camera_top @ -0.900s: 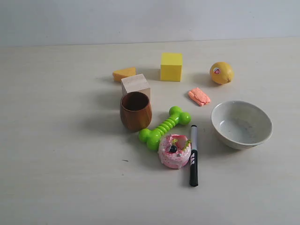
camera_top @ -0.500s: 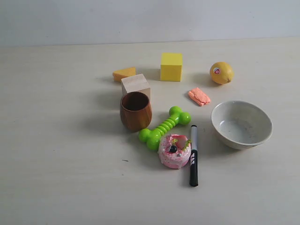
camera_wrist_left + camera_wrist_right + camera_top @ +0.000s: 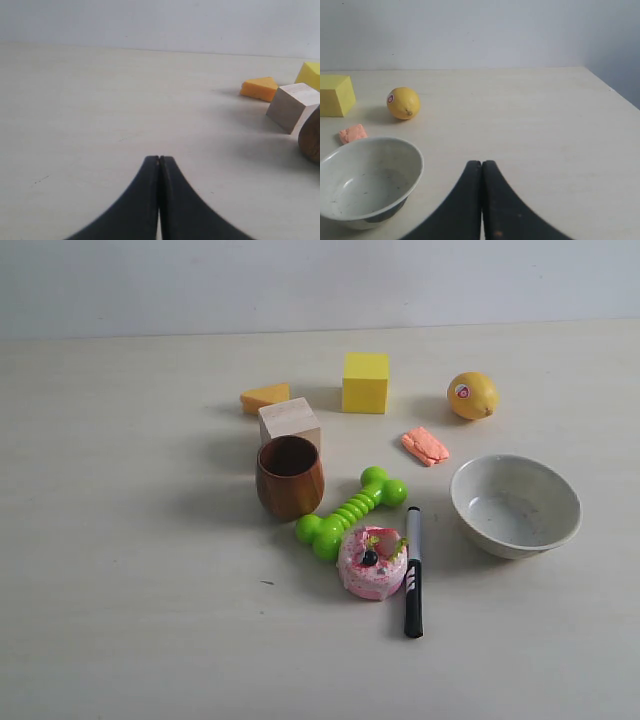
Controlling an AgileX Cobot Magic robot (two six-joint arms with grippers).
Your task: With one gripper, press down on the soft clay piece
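Lying flat on the table [image 3: 120, 570], the soft clay piece [image 3: 425, 446] sits between the lemon [image 3: 473, 395] behind it and the white bowl [image 3: 515, 458] nearer the camera, apart from both. The yellow cube [image 3: 365, 382] stands off to its left in the exterior view. It looks light, soft and faintly ridged on top, so I judge it will give and spread under a push rather than resist. Being small and loose on a smooth table, it may skid if struck off-centre or at an angle, and it might cling to whatever presses it. No grasp is called for: the place to meet it is the middle of its flat top, straight down and gently. The right gripper [image 3: 481, 163] has its jaws pressed together with nothing between them, forming a single blunt tip suited to pressing. The left gripper [image 3: 159, 159] is likewise closed on nothing, over bare table, with the wooden block [image 3: 295, 106] and orange wedge [image 3: 259, 87] well off to one side. Neither arm shows in the exterior view, but the right one seems better placed. Open table lies around the clay on most sides. The bowl's raised rim is the nearest obstacle to a low approach, while the green bone toy [image 3: 350, 512] and marker [image 3: 413, 570] lie further off.
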